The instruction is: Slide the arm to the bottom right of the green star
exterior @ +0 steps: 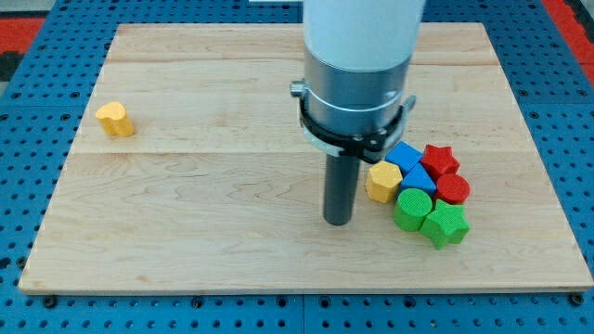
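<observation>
The green star (445, 224) lies at the lower right of a tight cluster on the wooden board (186, 213), at the view's right. A green cylinder (413, 207) touches its left side. My tip (339, 221) rests on the board to the left of the cluster, about level with the green star and left of the green cylinder. A yellow hexagon (382, 182) sits just right of the rod.
The cluster also holds two blue blocks (406, 158) (422, 179), a red star (439, 160) and a red cylinder (454, 190). A yellow heart-shaped block (115, 120) sits alone at the view's left. The arm's white and grey body (357, 65) hangs over the board's middle.
</observation>
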